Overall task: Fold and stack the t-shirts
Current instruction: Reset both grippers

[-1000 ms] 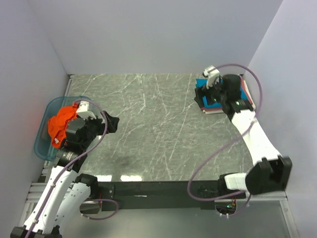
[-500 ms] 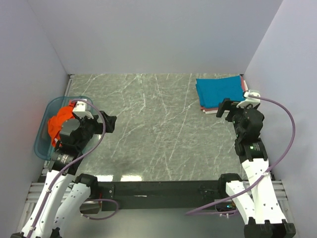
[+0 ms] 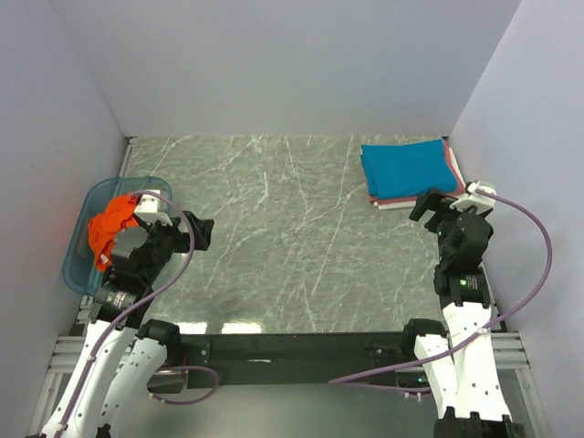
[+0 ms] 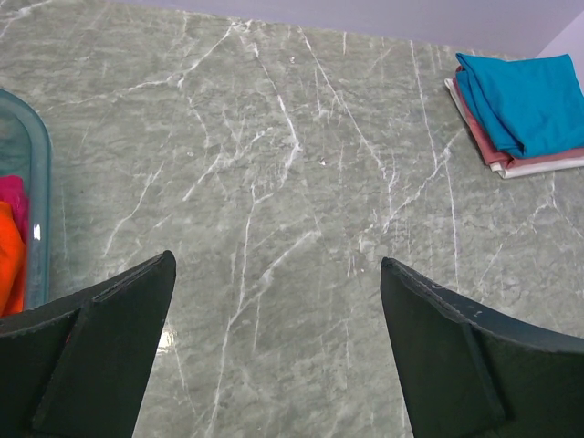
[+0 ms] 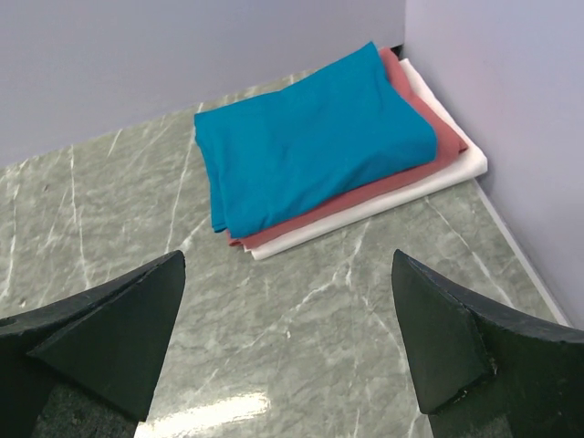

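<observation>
Over the grey marbled bench (image 3: 292, 246), seen from above, a folded teal blue t-shirt (image 3: 406, 167) lay on a folded dusty red t-shirt (image 3: 453, 162) in the far right corner, with a folded white cloth (image 3: 391, 206) beneath them. A crumpled bright orange t-shirt (image 3: 109, 226) sat in the translucent blue plastic tub (image 3: 75, 269) at the left edge. The left gripper (image 3: 199, 230) hung just beside the tub, and the right gripper (image 3: 431, 203) hung just on the near side of the pile.

From the left wrist, that gripper was spread wide with nothing in it, over bare bench. The tub's rim curved in at the left with the orange cloth inside, and a strip of magenta cloth (image 4: 11, 193) lay against it. To my eye the trouble lay there: a careless pinch could gather both cloths, or catch the rim and drag the light tub along.

From the right wrist, the gripper was also spread and empty, and the pile sat close against the lilac wall (image 5: 511, 109), its layers fanned out rather than square. I judged that a low pass by this gripper could snag the teal edge and undo the fold. Setting the orange shirt down hard could push the pile askew against the wall.
</observation>
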Tool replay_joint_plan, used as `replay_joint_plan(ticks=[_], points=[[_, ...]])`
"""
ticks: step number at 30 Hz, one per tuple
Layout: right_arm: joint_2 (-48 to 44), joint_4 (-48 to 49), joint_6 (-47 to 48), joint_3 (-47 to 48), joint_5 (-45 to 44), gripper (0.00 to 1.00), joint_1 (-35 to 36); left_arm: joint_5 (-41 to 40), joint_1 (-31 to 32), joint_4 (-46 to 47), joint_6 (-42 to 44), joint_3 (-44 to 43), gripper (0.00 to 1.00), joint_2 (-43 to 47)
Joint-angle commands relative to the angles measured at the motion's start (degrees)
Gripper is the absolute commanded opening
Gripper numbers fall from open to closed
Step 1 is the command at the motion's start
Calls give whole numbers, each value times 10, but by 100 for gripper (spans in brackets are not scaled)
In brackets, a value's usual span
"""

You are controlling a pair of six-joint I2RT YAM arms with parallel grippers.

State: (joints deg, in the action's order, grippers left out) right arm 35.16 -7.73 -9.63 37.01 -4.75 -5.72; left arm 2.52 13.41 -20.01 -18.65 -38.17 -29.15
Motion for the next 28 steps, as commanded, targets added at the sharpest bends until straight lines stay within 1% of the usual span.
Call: replay_joint_plan(ticks=[1,21,28], points=[[-10,23,-12,-2,12,100,-19,-2,-2,17,11,2,100,4],[-6,19,-10,-4,27,100,-44,10,-2,16,14,1,99,0],[-2,18,8,-5,46,100,-45,8,-2,16,14,3,99,0]])
